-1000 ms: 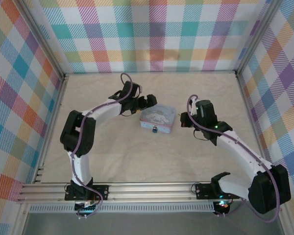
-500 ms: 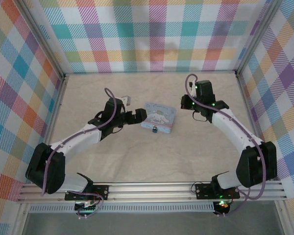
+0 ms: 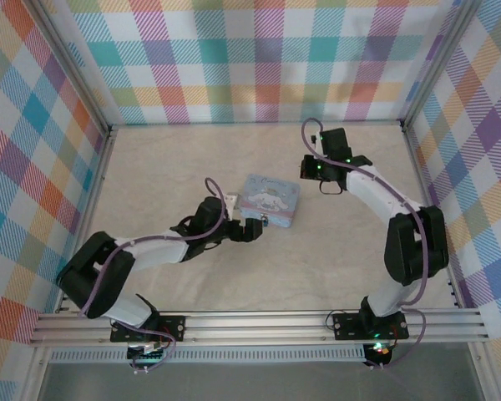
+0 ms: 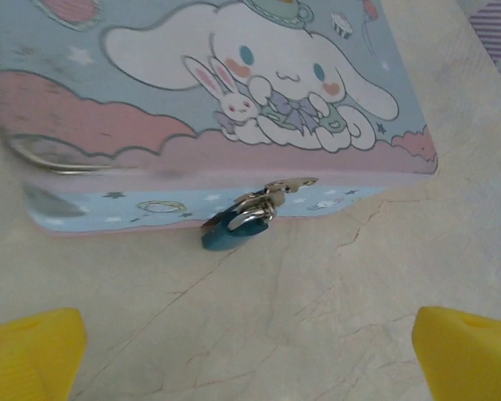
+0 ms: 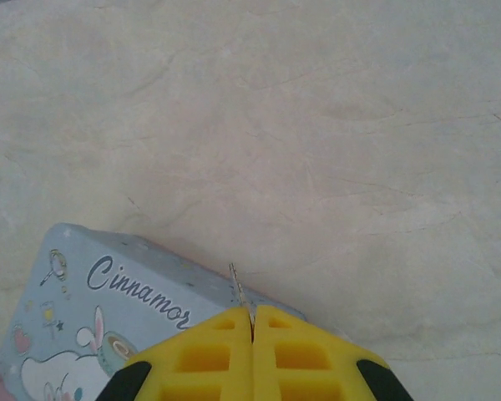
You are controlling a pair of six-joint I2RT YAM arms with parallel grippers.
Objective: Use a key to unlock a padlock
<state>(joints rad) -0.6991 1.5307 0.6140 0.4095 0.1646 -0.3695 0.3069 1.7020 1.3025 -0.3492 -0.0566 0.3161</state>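
Padlock [image 4: 234, 225] hangs shut on near side of tin [image 4: 234, 100], not yet unlocked. Left gripper [image 4: 249, 359] wide open, empty, facing it. Right gripper [image 5: 251, 316] pinched on key [image 5: 236, 284], off tin's far right corner. Insertion and turn remain.

The padlock [image 4: 234, 225] was seen as a tiny thing with a bluish body and a silvery shackle. It was hung by the shackle from the latch on the front wall of the tin [image 4: 150, 117], tilted, its body low against that wall. The key [image 5: 236, 288], a thin silvery sliver, was pinched in the closed right gripper [image 5: 251, 313] and seen over the tin's lid edge.
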